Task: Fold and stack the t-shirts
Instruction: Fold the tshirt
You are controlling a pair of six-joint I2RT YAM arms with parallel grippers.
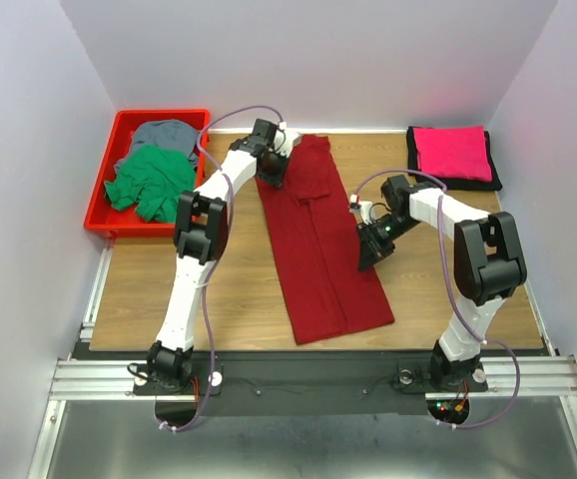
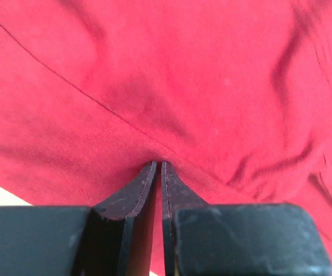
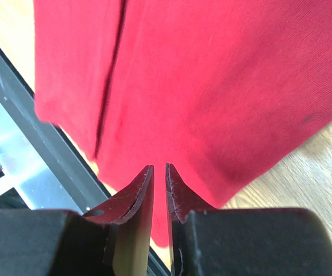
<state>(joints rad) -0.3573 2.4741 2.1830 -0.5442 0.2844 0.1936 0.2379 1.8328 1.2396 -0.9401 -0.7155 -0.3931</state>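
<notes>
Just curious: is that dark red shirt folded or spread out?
Partly folded: the dark red shirt forms a long strip, sides turned in.

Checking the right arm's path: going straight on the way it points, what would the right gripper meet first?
The dark red t-shirt: the right gripper seems closed just above its edge, with the table probably right behind.

The dark red t-shirt (image 1: 318, 239) in the middle is plain, with no print or pattern, and the table (image 1: 229, 299) under it is light brown wood grain. At the far right a bright pink t-shirt (image 1: 455, 152) shows against a black t-shirt (image 1: 495, 172). At the far left a green t-shirt (image 1: 149, 185) and a grey t-shirt (image 1: 164, 133) show against a bright red tray (image 1: 102, 175). The arms (image 1: 191, 289) are white with black joints and thin purple cables (image 1: 207, 349).
</notes>
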